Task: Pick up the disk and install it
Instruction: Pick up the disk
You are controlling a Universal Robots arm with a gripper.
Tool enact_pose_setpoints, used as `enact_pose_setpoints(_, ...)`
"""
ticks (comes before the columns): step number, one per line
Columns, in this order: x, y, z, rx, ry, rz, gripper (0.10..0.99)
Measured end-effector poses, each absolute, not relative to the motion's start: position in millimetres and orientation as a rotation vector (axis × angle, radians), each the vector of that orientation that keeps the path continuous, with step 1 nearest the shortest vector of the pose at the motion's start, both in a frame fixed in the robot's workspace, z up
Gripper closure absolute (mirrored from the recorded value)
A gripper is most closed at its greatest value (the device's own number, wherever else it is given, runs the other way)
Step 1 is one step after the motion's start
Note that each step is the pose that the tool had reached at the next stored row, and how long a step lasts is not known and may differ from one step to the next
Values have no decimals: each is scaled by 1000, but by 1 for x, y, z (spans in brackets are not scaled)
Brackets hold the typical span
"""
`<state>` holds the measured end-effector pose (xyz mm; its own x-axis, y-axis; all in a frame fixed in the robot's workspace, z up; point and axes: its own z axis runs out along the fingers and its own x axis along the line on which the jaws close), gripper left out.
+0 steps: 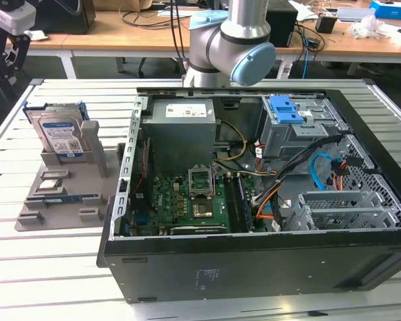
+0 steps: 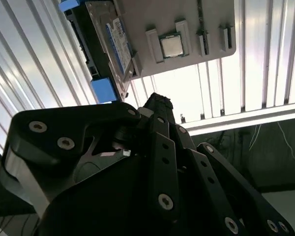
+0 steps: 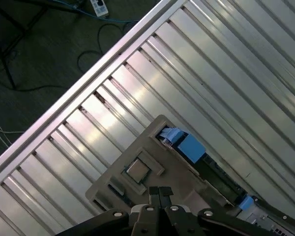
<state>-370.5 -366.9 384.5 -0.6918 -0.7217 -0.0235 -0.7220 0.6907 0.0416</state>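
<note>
My pincer (image 3: 160,191) closed on nothing, hanging over the grey holder (image 3: 174,169), the disk (image 1: 61,136) upright in its slot

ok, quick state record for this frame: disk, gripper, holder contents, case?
disk: upright in a slot of the grey holder, to the exterior view's left of the case; not picked up
gripper: shut, holding nothing, aimed toward the holder, touching nothing
holder also carries: chip, memory stick
PC case: open, lying on the slatted table
drive cage: inside the case, blue bracket on top
task state: disk not installed
</note>
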Motion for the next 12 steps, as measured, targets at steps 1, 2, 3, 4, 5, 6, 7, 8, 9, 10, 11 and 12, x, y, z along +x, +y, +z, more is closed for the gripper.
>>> enact_pose_setpoints(1, -370, -367, 384, -1267, 2869, 75, 980)
enact_pose_setpoints(2, -370, -367, 384, -1297, 2856, 75, 980)
enact_pose_setpoints(3, -370, -367, 384, -1319, 2846, 75, 980)
enact_pose_setpoints(4, -370, -367, 384, -1338, 2838, 75, 980)
enact_pose_setpoints(5, -370, -367, 384, -1365, 2825, 75, 980)
enact_pose_setpoints(6, -370, -367, 384, -1384, 2816, 75, 980)
enact_pose_setpoints(7, -370, -367, 384, -1412, 2803, 75, 980)
enact_pose_setpoints(8, -370, -367, 384, -1447, 2785, 75, 980)
enact_pose_setpoints(9, -370, -367, 384, -1485, 2766, 75, 980)
enact_pose_setpoints(10, -370, -367, 384, -1511, 2753, 75, 980)
enact_pose_setpoints(11, -370, -367, 384, -1551, 2731, 75, 980)
enact_pose_setpoints(12, -370, -367, 384, -1573, 2719, 75, 980)
